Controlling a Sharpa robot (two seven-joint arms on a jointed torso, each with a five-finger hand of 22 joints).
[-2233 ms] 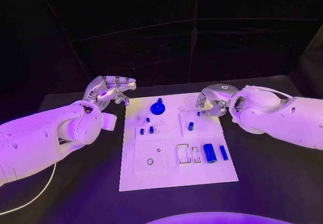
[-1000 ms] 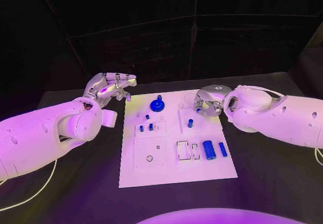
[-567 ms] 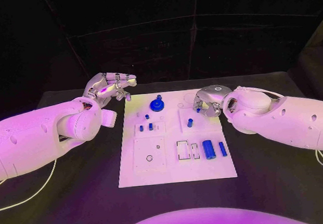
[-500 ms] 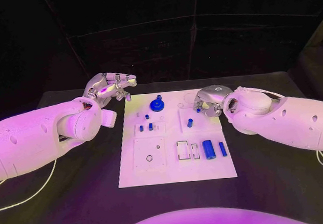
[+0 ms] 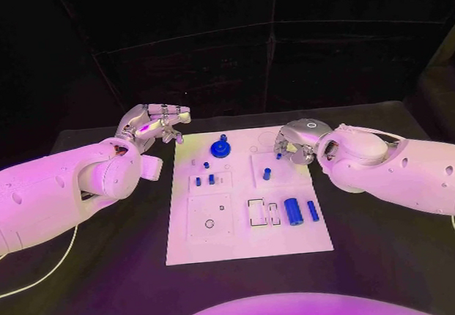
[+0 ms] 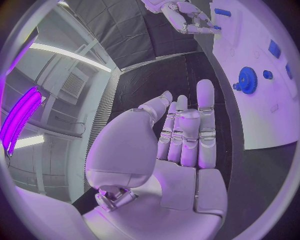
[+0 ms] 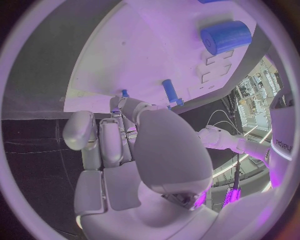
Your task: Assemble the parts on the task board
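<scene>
- The left hand (image 5: pixel 153 124) hovers over the bare black table (image 5: pixel 118 247) just beyond the far left corner of the task board (image 5: pixel 208 247). Its fingers (image 6: pixel 206 120) lie close side by side, lightly curled, with nothing in them.
- The right hand (image 5: pixel 296 143) sits at the board's far right edge, fingers curled down onto the board. The right wrist view shows its fingertips right at a small blue peg (image 7: pixel 125 93), but whether they actually pinch it I cannot tell.
- The task board lies in the middle of the table with dark table open on all four sides; the widest free strip is along its near edge, and both near corners are clear of the arms.
- One blue gear (image 5: pixel 221 150) stands near the far edge of the board, between the two hands.
- Three small blue pegs (image 5: pixel 203 179) stand in the left half of the board, near of the gear; two more pegs stand in the right half, one at the right fingertips and one just near of the right hand.
- One thick blue cylinder (image 5: pixel 293 211) lies toward the right edge, with one thinner blue pin (image 5: pixel 312 209) just beside it, closer to that edge.
- Two pale rectangular recesses (image 5: pixel 257 212) lie just left of the cylinder.
</scene>
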